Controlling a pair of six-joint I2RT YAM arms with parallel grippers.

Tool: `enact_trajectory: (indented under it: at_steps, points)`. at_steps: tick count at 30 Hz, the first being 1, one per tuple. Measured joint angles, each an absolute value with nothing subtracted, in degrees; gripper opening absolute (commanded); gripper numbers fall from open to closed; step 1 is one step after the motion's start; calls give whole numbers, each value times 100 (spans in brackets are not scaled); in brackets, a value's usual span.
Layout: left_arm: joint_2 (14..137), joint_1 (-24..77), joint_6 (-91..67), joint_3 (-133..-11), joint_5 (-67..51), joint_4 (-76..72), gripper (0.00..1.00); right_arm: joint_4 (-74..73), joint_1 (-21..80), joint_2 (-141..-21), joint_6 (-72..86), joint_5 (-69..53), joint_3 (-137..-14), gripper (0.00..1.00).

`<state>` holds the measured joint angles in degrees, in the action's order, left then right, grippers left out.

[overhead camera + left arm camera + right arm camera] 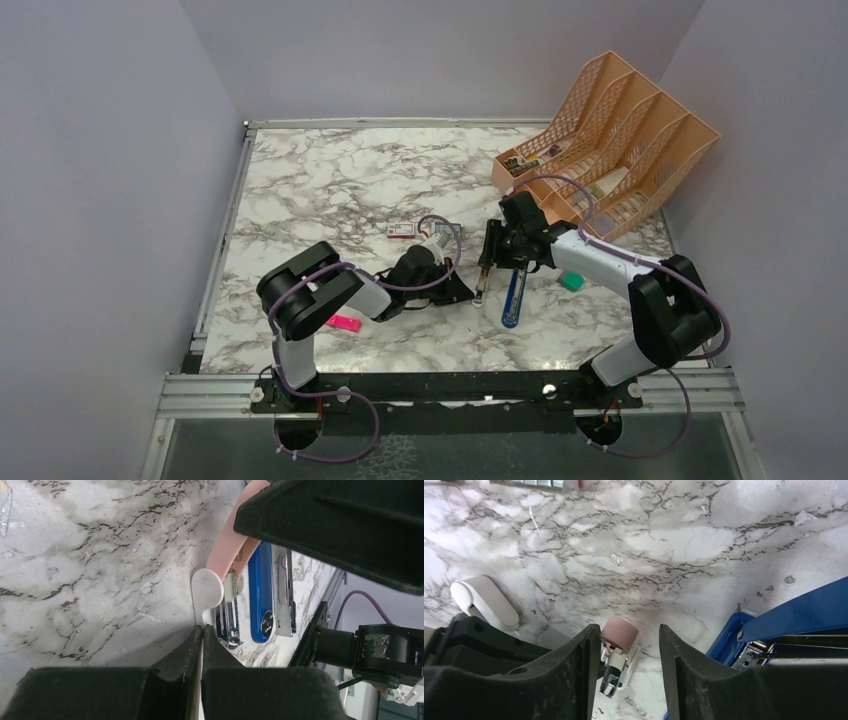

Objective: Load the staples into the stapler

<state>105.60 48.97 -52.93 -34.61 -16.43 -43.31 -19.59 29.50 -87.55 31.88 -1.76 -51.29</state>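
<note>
Aluminium rail edges a marbled tabletop enclosed by lilac walls.

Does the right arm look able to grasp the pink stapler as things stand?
Probably yes: the right gripper stands open with the rounded end of the pink stapler between its fingers; nothing else lies in that gap.

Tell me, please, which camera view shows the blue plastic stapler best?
Left wrist: the blue plastic stapler appears close and sharp, its metal rail visible. The top view shows it small; the right wrist view crops it at the edge.
</note>
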Motion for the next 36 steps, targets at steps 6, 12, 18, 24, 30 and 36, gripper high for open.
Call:
enact_trajectory:
  at_steps: [6, 12, 18, 24, 30, 36]
  points:
    - [10560, 4899, -5317, -3492, -1649, -4265, 17, -1955, 2950, -8661, 3179, -207, -4960, 55]
    - [10523, 4904, -5358, -3516, -1662, -4200, 30, -2021, 2950, -8418, 3144, -217, -4943, 57]
    - [10291, 4925, -5286, -3616, -1608, -3710, 37, -2088, 2950, -7975, 3138, -202, -4947, 57]
    - [9966, 4936, -5059, -3883, -1245, -2674, 38, -2126, 2950, -7673, 3070, -196, -4952, 49]
    - [9402, 4932, -4648, -4206, -336, -1144, 49, -2176, 2950, -7487, 2842, -244, -4952, 46]
    - [8455, 4746, -4466, -4281, 591, 19, 68, -2128, 2950, -7336, 2665, -517, -4952, 47]
